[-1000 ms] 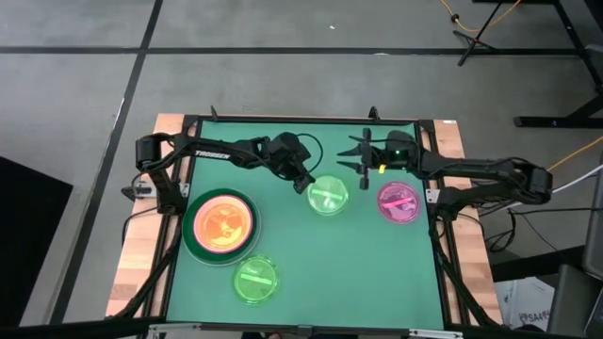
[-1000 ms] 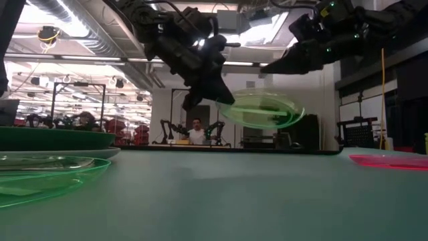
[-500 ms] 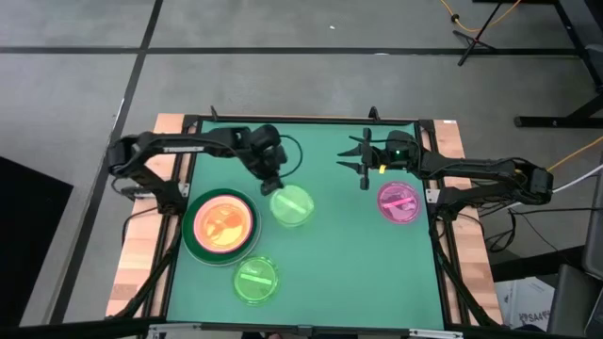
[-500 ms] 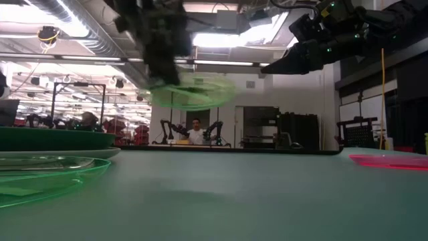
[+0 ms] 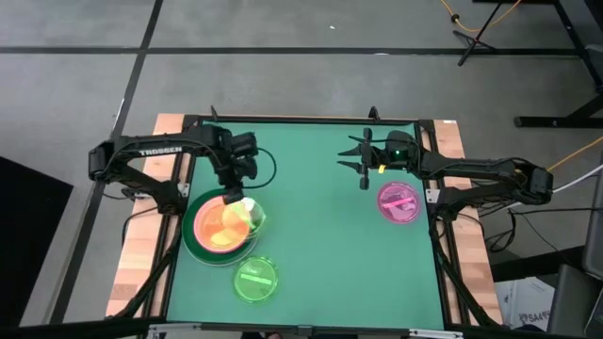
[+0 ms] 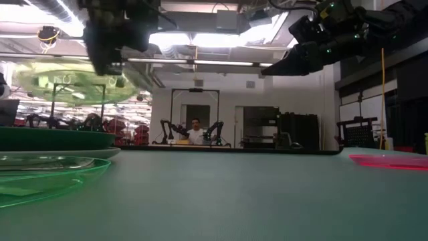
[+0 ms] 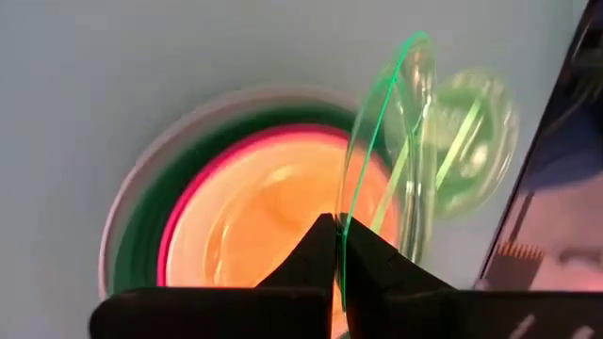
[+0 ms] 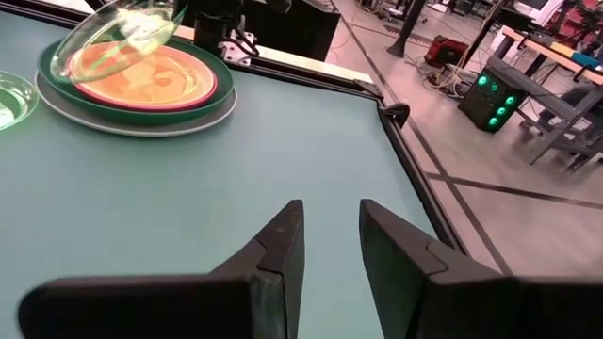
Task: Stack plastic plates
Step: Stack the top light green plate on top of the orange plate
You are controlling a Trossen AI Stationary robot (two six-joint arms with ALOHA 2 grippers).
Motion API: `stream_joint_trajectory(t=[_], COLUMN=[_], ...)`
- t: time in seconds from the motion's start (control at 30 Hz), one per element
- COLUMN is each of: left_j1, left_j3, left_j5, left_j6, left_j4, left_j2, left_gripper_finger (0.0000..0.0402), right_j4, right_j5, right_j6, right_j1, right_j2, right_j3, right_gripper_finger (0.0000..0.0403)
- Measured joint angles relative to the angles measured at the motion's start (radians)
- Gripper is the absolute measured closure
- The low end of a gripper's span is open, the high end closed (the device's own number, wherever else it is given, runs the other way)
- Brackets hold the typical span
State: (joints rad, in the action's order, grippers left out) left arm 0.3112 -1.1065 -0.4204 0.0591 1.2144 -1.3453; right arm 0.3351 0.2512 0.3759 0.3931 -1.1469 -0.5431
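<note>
a green-topped table (image 5: 330, 254) seen from above, with two dark robot arms. the left gripper (image 5: 232, 195) pinches the rim of a small translucent lime-green plate (image 5: 247, 215) between closed fingers and holds it in the air, tilted, over the stack of plates (image 5: 220, 225) at the table's left side, probably so it can be lowered onto the top. that stack is round and shallow: a pale plate at the bottom, dark green above it, then a magenta rim, and a glossy translucent orange plate (image 7: 254, 226) on top. in the left wrist view the held plate is thin and see-through, edge-on. a second lime-green plate (image 5: 254, 280) lies flat on the table near the stack, and a translucent pink plate (image 5: 399, 202) lies at the right side, well apart. the right gripper (image 5: 363, 162) waits above the table's far right part, fingers parted, holding nothing.
</note>
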Motion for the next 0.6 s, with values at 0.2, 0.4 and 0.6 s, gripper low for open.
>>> stream_joint_trajectory(t=[0.2, 0.4, 0.6], left_j1=[-0.031, -0.07, -0.096], left_j3=[0.0, 0.021, 0.132], left_j5=[0.048, 0.075, 0.078], left_j6=[-0.077, -0.098, -0.098], left_j4=[0.068, 0.083, 0.063], left_j2=[0.0, 0.0, 0.0], left_gripper_finger=[0.0401, 0.0401, 0.0401], right_j4=[-0.002, -0.002, -0.002], right_j5=[0.0, 0.0, 0.0], right_j6=[0.0, 0.0, 0.0], right_j1=[0.0, 0.0, 0.0], right_j2=[0.0, 0.0, 0.0], right_j3=[0.0, 0.0, 0.0], right_gripper_finger=[0.0308, 0.0308, 0.0308])
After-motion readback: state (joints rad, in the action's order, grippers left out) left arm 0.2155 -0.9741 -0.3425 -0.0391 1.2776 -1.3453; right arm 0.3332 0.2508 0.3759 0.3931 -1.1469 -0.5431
